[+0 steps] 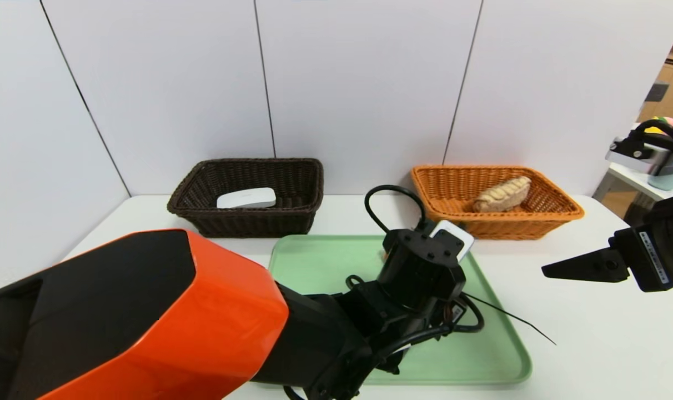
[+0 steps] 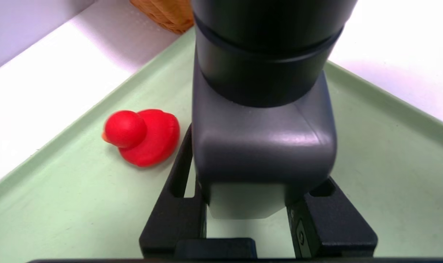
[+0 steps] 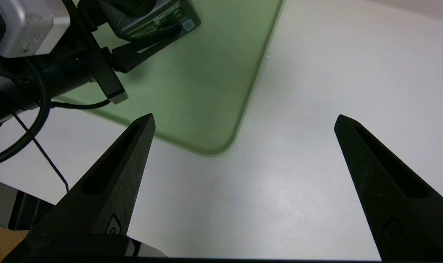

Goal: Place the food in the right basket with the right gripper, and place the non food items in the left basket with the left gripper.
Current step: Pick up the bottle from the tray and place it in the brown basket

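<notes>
A white table (image 1: 581, 333) is seen set against a white panelled wall (image 1: 358, 83), with shelving and another small table visible at the far right of the room. A pale green tray (image 1: 325, 261) lies at the table's centre. Behind it, a dark brown basket (image 1: 292, 183) stands on the left and an orange basket (image 1: 553, 203) on the right, well apart. A white flat object (image 1: 246, 198) is noted in the brown basket and a bread roll (image 1: 502, 194) in the orange one.

The left gripper (image 2: 245, 204) is positioned over the tray and is clamped on a dark grey device with a black cylindrical part (image 2: 261, 109); what this item is cannot be told with confidence, as the head view hides most of it behind the wrist. Its long axis runs across the line in which the gripper points, rising from the fingers toward the wrist camera, and the orange basket's corner shows beyond it in the left wrist view. A red rubber duck (image 2: 143, 137) sits upright on the tray just beside the held device, apart from the fingers, near the tray's rim, its beak directed at that rim.

The right gripper (image 3: 243, 124) is held above bare table off the tray's near right corner, jaws spread wide and holding nothing.
</notes>
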You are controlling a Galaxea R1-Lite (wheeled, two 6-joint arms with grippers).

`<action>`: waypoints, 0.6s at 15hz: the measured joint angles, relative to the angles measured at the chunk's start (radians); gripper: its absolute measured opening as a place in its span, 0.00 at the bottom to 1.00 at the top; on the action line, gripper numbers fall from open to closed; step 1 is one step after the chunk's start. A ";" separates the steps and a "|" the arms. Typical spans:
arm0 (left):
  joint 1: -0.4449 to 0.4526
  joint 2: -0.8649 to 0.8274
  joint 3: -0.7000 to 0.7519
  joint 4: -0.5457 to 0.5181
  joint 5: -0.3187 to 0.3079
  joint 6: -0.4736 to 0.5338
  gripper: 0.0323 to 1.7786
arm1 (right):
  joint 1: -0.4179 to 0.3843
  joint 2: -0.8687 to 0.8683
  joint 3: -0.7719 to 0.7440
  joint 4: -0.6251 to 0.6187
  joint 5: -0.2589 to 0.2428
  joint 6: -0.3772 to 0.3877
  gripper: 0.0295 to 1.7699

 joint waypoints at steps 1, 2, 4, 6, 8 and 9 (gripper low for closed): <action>0.003 -0.015 0.000 0.014 0.000 0.003 0.33 | 0.000 -0.004 0.003 0.000 -0.001 0.001 0.96; 0.011 -0.036 0.000 0.040 0.000 0.006 0.33 | -0.001 -0.007 0.003 -0.003 -0.001 0.003 0.96; 0.046 -0.083 -0.011 0.102 -0.004 0.011 0.33 | -0.001 -0.010 0.004 -0.005 -0.002 0.003 0.96; 0.108 -0.133 -0.032 0.161 -0.006 0.013 0.33 | -0.003 -0.011 0.004 -0.005 -0.003 0.005 0.96; 0.181 -0.179 -0.064 0.219 -0.008 0.025 0.33 | -0.009 -0.011 0.003 -0.006 0.001 0.004 0.96; 0.220 -0.201 -0.081 0.247 -0.011 0.038 0.33 | -0.010 -0.010 0.003 -0.006 0.003 0.004 0.96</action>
